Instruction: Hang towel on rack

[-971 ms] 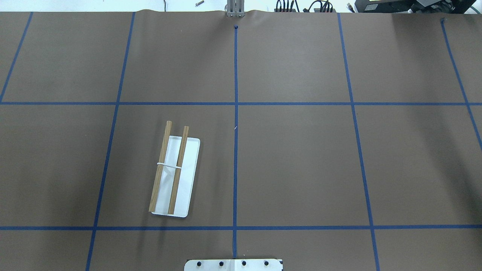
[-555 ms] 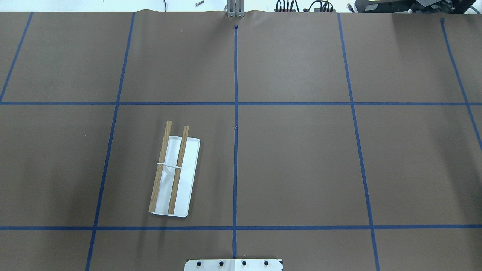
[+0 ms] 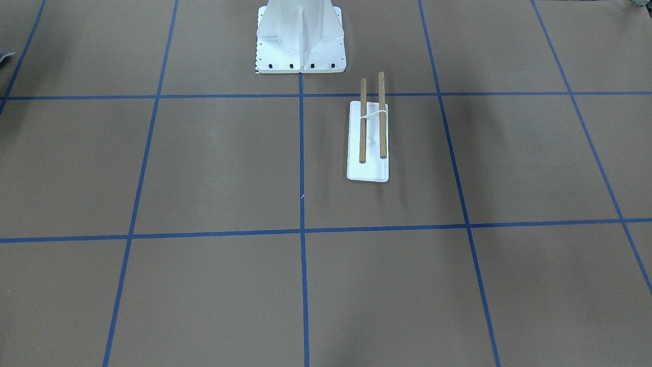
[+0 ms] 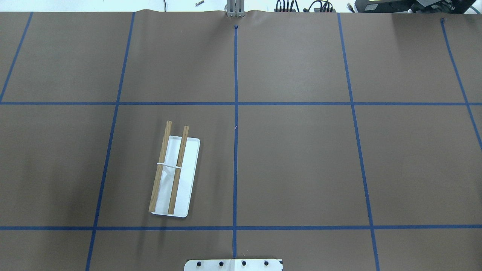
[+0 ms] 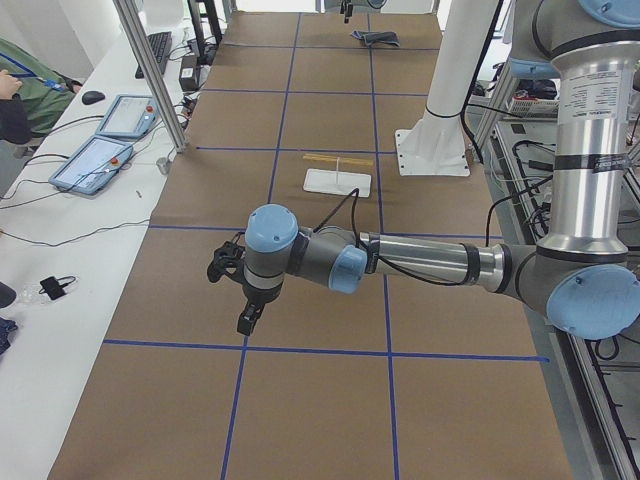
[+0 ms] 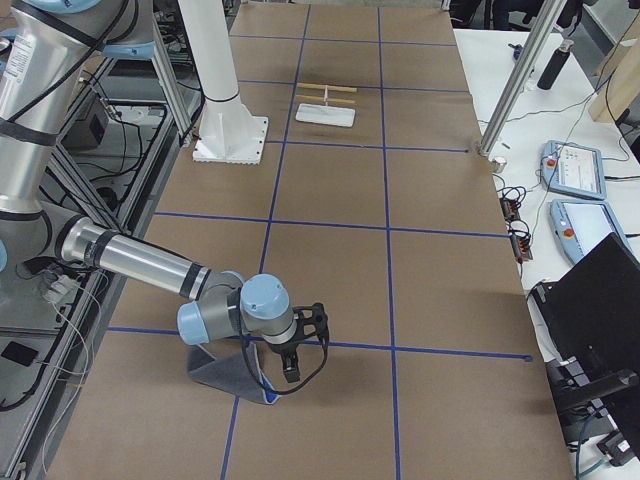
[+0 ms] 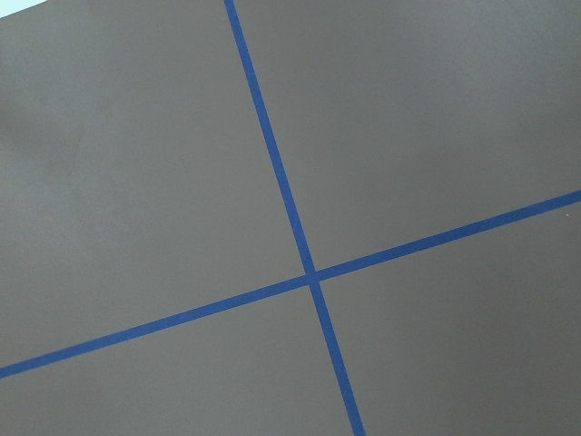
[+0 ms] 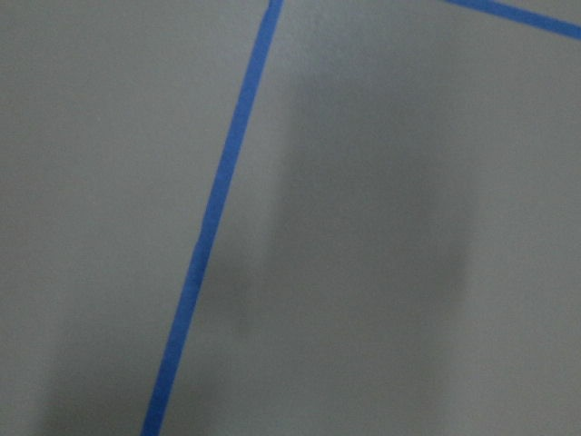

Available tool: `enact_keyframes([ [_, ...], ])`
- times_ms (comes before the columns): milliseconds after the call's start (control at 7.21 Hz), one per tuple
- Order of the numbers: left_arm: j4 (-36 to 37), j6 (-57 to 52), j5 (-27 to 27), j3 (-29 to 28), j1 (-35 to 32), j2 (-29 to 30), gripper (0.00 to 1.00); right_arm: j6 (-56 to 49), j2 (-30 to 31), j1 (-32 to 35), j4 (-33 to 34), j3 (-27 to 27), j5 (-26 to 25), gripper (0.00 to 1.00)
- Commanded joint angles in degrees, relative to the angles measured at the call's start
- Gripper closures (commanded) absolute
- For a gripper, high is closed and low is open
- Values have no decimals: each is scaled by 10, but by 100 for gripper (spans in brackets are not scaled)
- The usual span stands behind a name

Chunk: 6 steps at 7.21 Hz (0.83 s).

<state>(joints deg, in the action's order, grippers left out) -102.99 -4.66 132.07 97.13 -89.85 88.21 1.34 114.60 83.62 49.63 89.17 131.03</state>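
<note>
— Where do we find the rack?
— On the table, at eight o'clock from the overhead view's middle. In the front-facing view it is at five o'clock from the white pedestal.
— And the towel?
— Lying on the table at the robot's right end, well apart from the rack (grey side up, a blue edge showing). It is just beside the right gripper, at its nine o'clock.
— Clenched or released?
— We cannot tell, but it is not touching the towel. The left gripper hangs over the table's other end, and we cannot tell its state either.
</note>
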Motion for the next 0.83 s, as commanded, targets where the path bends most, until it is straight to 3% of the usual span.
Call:
enact_keyframes([
  [0,0,0,1,1,-1,0,2,9,5,0,-127,-122,61,8],
  [139,0,0,1,2,-1,0,1,41,7,0,-150,-125,63,11],
  [416,0,0,1,1,-1,0,1,47,-2,0,-216,-181,56,16],
  [693,0,0,1,-1,-1,0,1,52,-9,0,-217,-185,49,39],
])
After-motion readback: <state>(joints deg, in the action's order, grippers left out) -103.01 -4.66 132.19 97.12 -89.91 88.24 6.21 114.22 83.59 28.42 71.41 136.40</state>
